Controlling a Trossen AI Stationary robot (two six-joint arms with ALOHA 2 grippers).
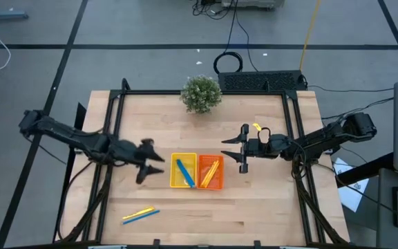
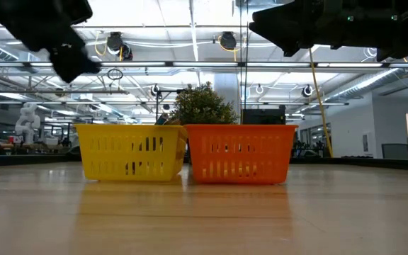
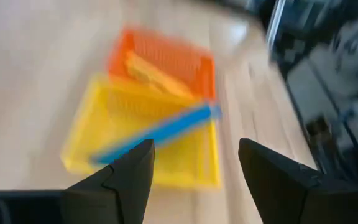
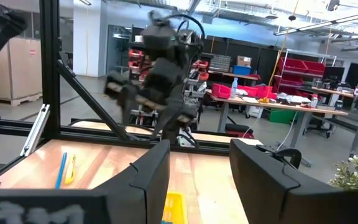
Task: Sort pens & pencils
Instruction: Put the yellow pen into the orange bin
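The wooden table (image 1: pixel 254 200) bears no readable writing. A blue pen (image 1: pixel 184 172) lies in the yellow tray (image 1: pixel 173 181), yellow pencils (image 1: pixel 210 170) in the orange tray (image 1: pixel 216 184), two more sticks (image 1: pixel 141 216) at seven o'clock. The left gripper (image 1: pixel 153 166) stands partly open and empty; the right gripper (image 1: pixel 235 148), at two o'clock, is parted, empty.

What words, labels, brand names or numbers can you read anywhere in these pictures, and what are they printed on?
None can be read.
Pale blurred marks sit on the dark housing at the base of the right wrist view, too smeared to read.
The yellow slotted plastic basket and the orange slotted plastic basket carry no lettering.
Boxes and red bins in the room behind are too small to show any text.
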